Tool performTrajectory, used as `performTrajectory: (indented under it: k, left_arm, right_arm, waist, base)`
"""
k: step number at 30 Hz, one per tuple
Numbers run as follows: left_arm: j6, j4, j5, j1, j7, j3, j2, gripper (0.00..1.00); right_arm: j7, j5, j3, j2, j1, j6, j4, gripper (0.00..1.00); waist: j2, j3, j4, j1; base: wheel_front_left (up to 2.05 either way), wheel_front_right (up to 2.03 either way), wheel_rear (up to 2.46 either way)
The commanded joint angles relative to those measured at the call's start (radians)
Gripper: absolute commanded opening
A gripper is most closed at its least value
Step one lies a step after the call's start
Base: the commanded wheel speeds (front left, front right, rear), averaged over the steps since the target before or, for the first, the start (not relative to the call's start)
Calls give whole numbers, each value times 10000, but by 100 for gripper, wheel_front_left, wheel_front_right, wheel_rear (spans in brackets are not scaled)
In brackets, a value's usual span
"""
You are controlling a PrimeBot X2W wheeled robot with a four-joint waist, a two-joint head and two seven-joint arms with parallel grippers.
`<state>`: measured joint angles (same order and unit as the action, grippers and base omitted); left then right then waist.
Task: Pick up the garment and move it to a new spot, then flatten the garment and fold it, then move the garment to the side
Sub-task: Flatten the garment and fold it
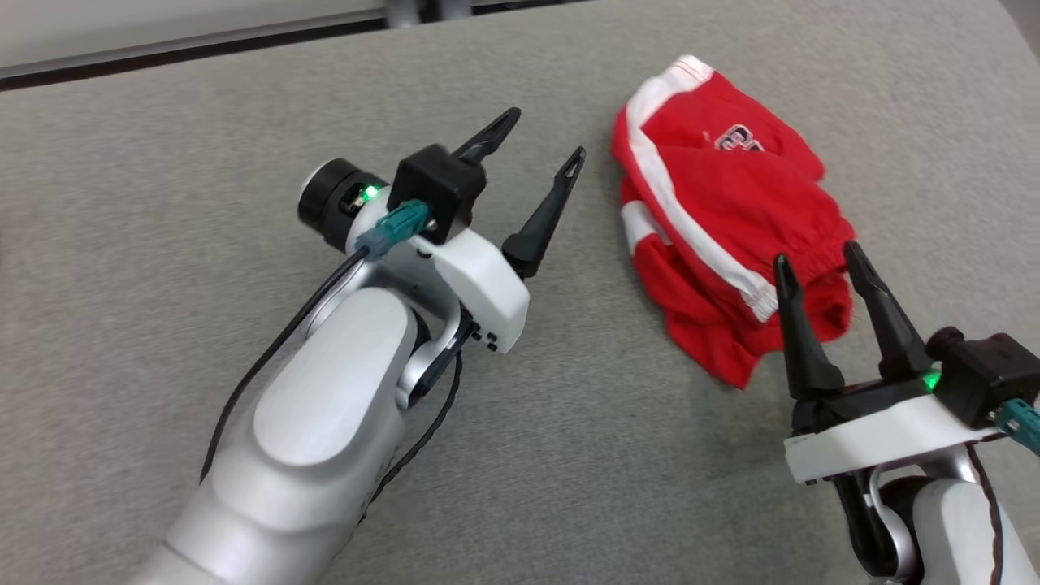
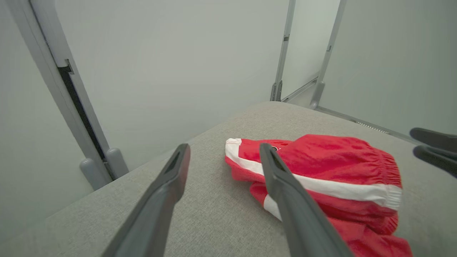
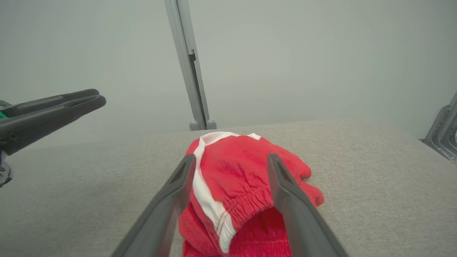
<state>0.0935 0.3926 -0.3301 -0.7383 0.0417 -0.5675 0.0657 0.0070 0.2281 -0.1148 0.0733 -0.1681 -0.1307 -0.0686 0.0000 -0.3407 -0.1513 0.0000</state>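
Here, the left gripper (image 1: 543,136) hovers over the grey tabletop (image 1: 203,122), its fingers spread and their tips near the left edge of the red shorts (image 1: 715,203). The shorts lie crumpled on the right part of the tabletop, white side stripes showing. Over their near elastic waistband, the right gripper (image 1: 819,256) has its fingers spread, not closed on the cloth.
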Motion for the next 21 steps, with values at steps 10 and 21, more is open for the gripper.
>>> performTrajectory:
  k: [10,21]
  left_arm:
    - [176,2969,-1985,-1917,-627,-1412,-118,100]
    - [-516,4748,-4101,-2644,-815,-3042,-112,0]
  right_arm:
    - [-691,367,-794,-137,-707,-1,787,100]
    - [-977,537,-713,-193,-789,-1,1201,100]
  waist:
    - [0,-935,-1964,0]
    - [0,-937,-2166,0]
  base:
    - [0,0,0]
    - [0,0,0]
